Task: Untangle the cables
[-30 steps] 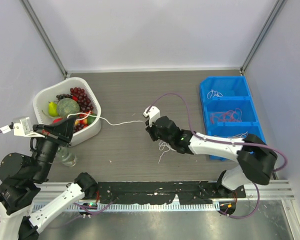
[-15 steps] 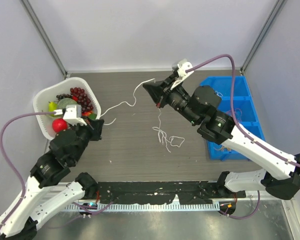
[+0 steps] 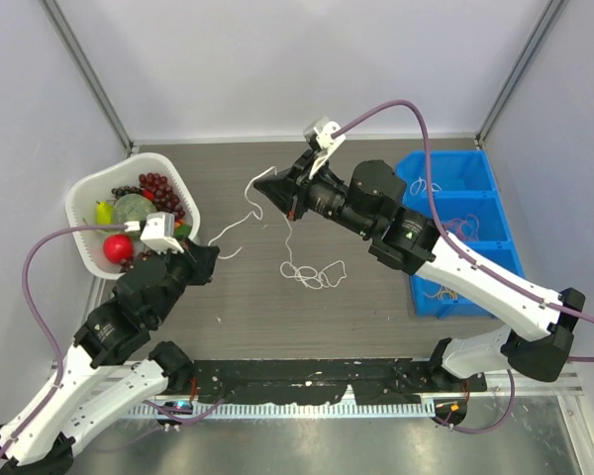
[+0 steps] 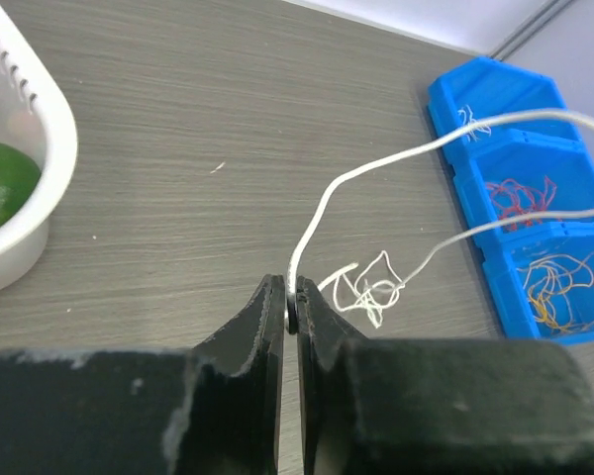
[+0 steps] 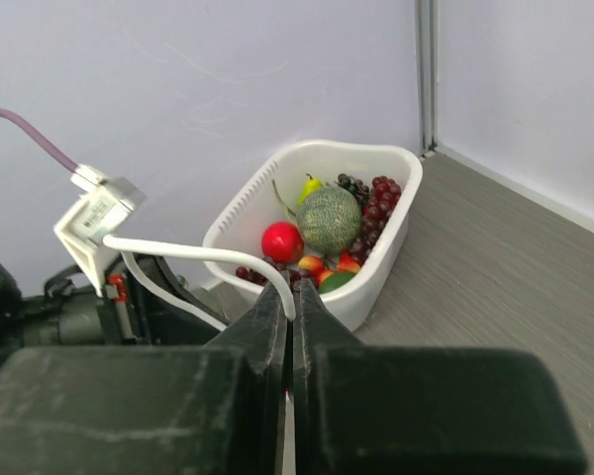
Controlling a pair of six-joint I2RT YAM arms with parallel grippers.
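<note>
A thin white cord (image 3: 240, 224) runs slack between my two grippers. My left gripper (image 3: 213, 255) is shut on one end of it, as the left wrist view shows (image 4: 293, 297). My right gripper (image 3: 261, 185) is raised above the table and shut on the same cord (image 5: 289, 297). From it a strand hangs down to a loose white tangle (image 3: 310, 273) on the table, which also shows in the left wrist view (image 4: 371, 292). Red cords (image 3: 453, 230), white cords (image 3: 426, 185) and yellowish cords (image 4: 554, 287) lie in the blue bin.
A blue three-compartment bin (image 3: 404, 198) stands at the right. A white basket (image 3: 89, 188) of fruit stands at the left, close beside my left arm; it also shows in the right wrist view (image 5: 381, 252). Walls close off the back and sides.
My right gripper has swung up and then left with the cord, dragging the tangle leftward. My left arm has moved right toward the table's middle, and the cord between the grippers has gone slack.
</note>
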